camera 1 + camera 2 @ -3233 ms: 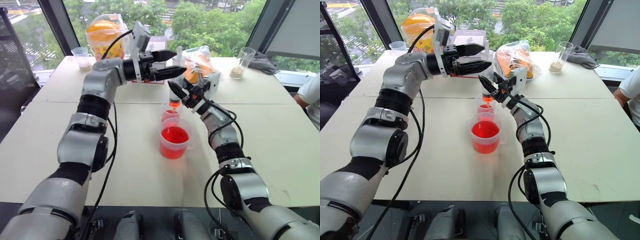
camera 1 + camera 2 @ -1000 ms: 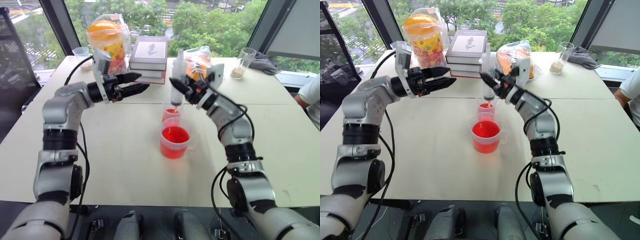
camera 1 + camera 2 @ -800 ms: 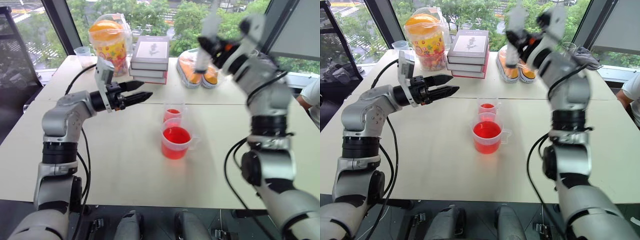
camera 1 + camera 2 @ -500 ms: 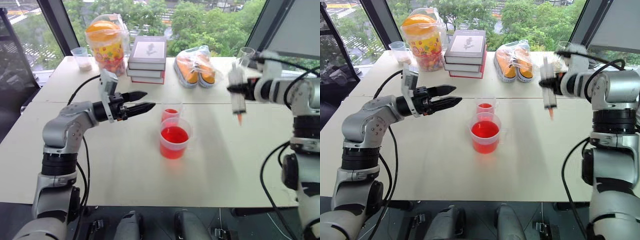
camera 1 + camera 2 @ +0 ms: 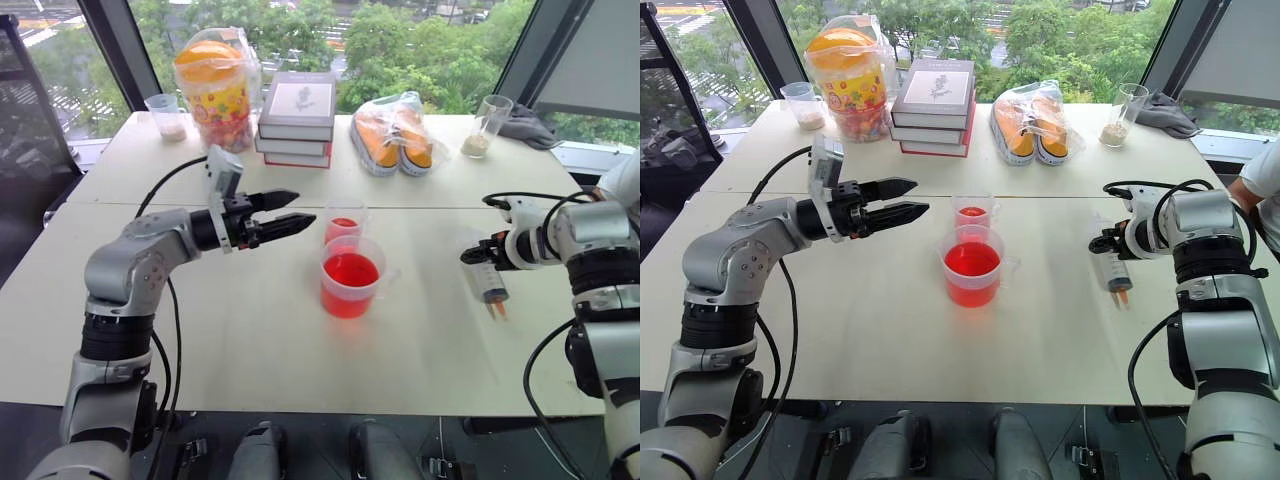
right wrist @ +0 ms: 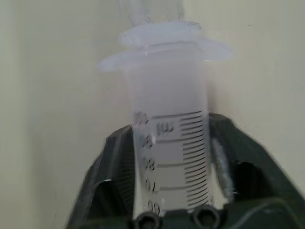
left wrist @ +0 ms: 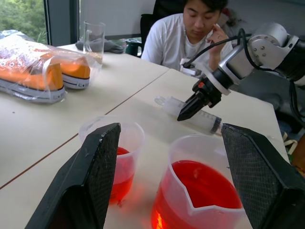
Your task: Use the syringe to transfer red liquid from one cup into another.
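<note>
Syringe: lying flat on the table, well to the right of both red cups, orange-red tip pointing toward the near edge, plunger end toward the far side.
Right gripper: hovering just over the barrel, angled down. In the right wrist view the two black fingers are flanking the barrel, with slivers of gap showing on each side, so judging it as spread and letting go rather than pinching. Contact on either side: cannot tell for sure.
Left gripper: fingers spread, holding nothing, pointing level at the cups from their left, apart from both.
Wider cup: sitting upright mid-table, carrying most of the red liquid.
Narrower cup: standing just behind the wider one, touching or nearly touching, with a fair depth of red liquid.
Step in hand: looking like parking the syringe after a transfer.
Doing it well: backing the right fingers straight up and off the barrel, no sideways drag, since a round barrel is likely rolling if nudged.
Risk: tip may be dripping red on the table; barrel may be sticking to one finger on lift.
Bystander: person sitting beyond the right arm, so keeping the retreat path tight.
Clutter: bagged shoes, books, all well clear.
</note>
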Robot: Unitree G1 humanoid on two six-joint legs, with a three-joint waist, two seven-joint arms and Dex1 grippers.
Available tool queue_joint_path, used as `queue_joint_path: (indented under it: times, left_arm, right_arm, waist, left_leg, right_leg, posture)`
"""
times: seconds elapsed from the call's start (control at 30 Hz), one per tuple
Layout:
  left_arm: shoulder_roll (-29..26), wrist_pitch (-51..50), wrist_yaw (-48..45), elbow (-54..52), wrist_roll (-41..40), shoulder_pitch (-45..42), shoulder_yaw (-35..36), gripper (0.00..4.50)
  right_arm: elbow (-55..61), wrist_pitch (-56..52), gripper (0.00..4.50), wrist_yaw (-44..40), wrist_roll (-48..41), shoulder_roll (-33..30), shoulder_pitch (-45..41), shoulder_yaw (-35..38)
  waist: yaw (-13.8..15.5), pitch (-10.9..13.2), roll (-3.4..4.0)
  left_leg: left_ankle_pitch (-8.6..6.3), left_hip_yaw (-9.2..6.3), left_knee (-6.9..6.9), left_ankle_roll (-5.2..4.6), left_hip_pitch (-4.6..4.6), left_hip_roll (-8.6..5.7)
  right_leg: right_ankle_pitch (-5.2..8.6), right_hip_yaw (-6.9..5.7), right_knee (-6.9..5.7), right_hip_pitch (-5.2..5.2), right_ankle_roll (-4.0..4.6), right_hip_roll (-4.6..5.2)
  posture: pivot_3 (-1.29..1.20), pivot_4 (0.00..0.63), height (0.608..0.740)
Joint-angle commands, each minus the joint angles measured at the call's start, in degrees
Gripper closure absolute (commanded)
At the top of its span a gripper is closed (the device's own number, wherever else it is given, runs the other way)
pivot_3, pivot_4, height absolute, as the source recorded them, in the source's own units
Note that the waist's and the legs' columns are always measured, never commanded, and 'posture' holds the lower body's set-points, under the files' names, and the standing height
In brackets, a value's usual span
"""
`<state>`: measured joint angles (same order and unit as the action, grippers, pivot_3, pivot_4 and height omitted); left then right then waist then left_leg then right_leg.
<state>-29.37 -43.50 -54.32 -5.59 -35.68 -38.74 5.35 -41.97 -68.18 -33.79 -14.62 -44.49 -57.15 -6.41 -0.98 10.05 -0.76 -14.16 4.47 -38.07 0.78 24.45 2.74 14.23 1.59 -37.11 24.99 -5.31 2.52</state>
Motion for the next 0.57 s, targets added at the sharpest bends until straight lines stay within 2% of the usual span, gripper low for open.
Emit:
queue_joint_path:
  times: [0.03, 0.17, 0.27, 0.37, 0.57]
  left_arm:
    - [-1.40, -0.37, 0.25, -2.79, -1.27, 0.03, 0.53, 1.03]
    - [-2.77, -1.30, -0.17, -3.22, -2.06, 0.28, 0.85, 1.03]
    - [-4.42, -2.26, -0.82, -3.43, -2.98, 0.37, 1.25, 1.03]
    - [-6.35, -3.56, -1.27, -3.94, -3.94, 0.78, 1.47, 1.03]
    - [-9.56, -5.78, -2.35, -4.57, -5.86, 1.40, 1.86, 1.03]
  right_arm:
    - [1.02, 0.45, 0.05, -1.78, 0.60, -1.05, -1.28, 1.61]
    - [10.14, -0.87, 0.05, -5.40, -0.37, -4.43, -0.28, 1.88]
    - [24.95, -2.75, 0.05, -11.51, -5.41, -9.00, 4.00, 4.32]
    - [40.41, -4.39, 0.05, -16.93, -13.01, -12.25, 10.52, 10.87]
    - [62.33, -4.96, 0.05, -18.80, -21.51, -13.76, 25.51, 23.63]
  waist:
    - [-0.02, 0.00, 0.00]
    - [0.01, 0.02, 0.04]
    - [0.16, 0.02, 0.04]
    - [0.26, 0.02, 0.03]
    - [0.22, 0.02, 0.02]
  left_leg:
    - [0.00, 0.00, -0.02, 0.00, 0.00, 0.00]
    - [0.00, 0.00, -0.02, 0.00, 0.02, 0.00]
    - [0.00, -0.02, 0.04, 0.00, 0.05, 0.01]
    - [-0.01, -0.07, 0.08, -0.01, 0.07, 0.02]
    - [-0.01, -0.09, 0.04, -0.01, 0.00, 0.02]
  right_leg:
    - [0.00, 0.00, 0.00, 0.00, 0.00, 0.00]
    - [0.00, 0.00, -0.01, 0.03, 0.00, 0.00]
    - [0.01, -0.01, -0.01, 0.08, 0.00, 0.00]
    - [0.02, -0.05, 0.04, 0.08, -0.01, -0.02]
    - [0.02, -0.06, 0.03, -0.02, -0.01, 0.00]
  posture:
    - [0.00, 0.150, 0.740]
    - [0.00, 0.150, 0.740]
    - [0.00, 0.150, 0.740]
    - [0.00, 0.150, 0.740]
    - [0.00, 0.150, 0.740]
